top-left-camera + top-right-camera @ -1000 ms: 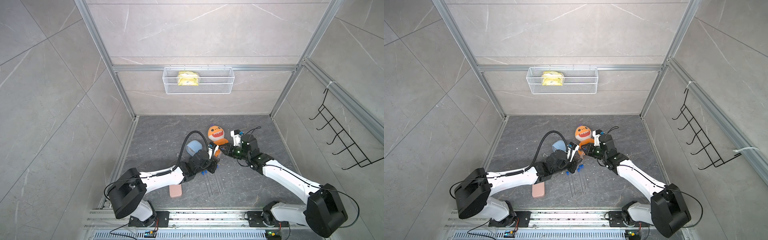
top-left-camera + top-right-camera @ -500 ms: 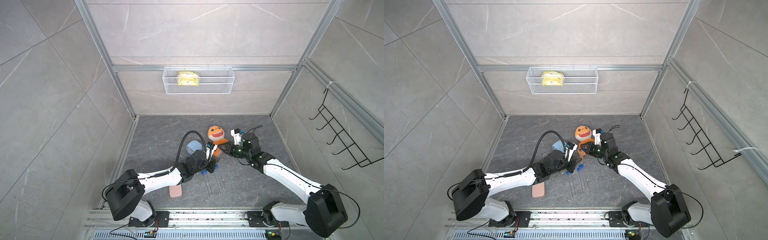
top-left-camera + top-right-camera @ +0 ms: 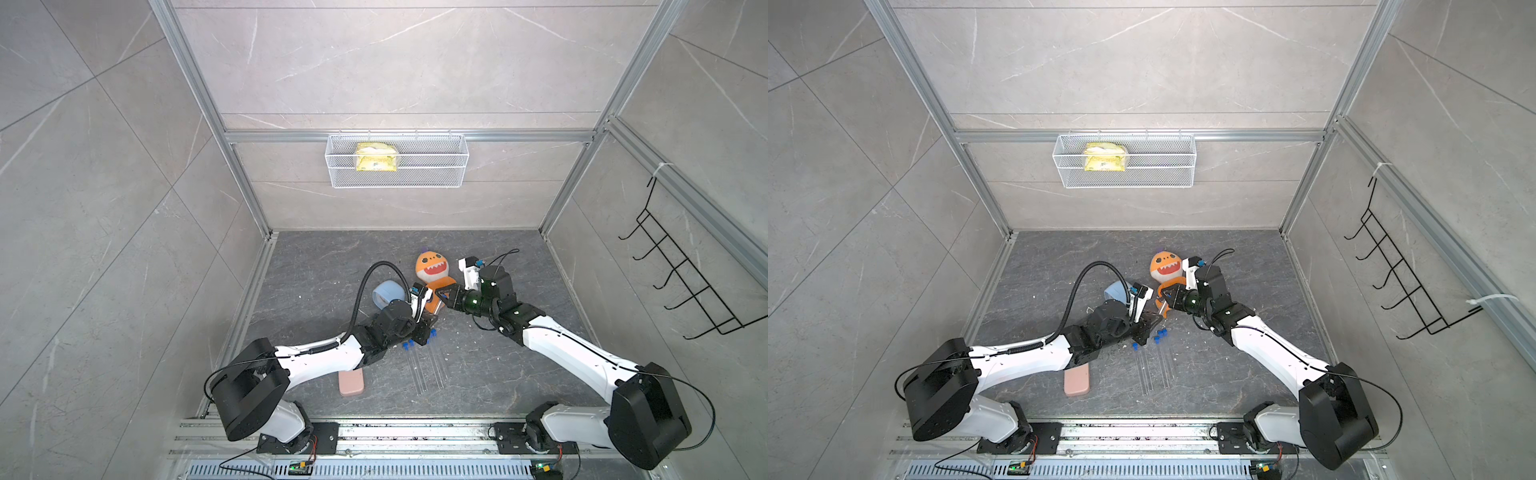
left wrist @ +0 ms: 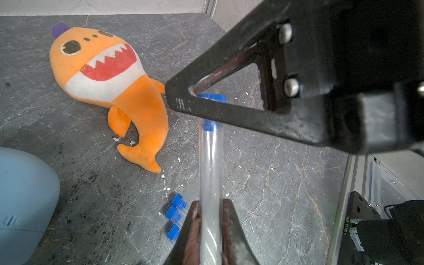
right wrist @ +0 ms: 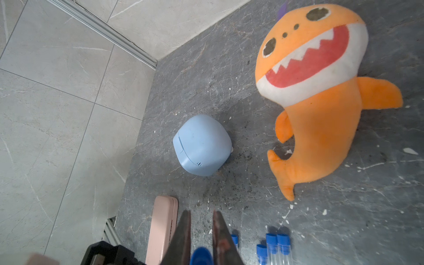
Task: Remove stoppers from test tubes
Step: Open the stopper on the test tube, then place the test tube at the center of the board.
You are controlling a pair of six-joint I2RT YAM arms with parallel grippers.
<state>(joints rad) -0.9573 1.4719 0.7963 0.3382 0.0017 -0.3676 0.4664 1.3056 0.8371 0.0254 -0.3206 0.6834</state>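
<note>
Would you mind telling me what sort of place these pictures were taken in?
Probably a robot test cell dressed as a tiled bathroom: grey tile walls in aluminium framing, a wire basket and hook rack hung up, and two arms mounted on a rail in front.

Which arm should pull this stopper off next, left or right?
Right: the right gripper is shut on the stopper. The left gripper clamps the tube, so it likely just braces.

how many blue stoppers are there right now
6. One stopper caps the tube held by the left gripper, pinched in the right gripper. Five more stoppers cap tubes lying on the floor. None seems hidden.
</note>
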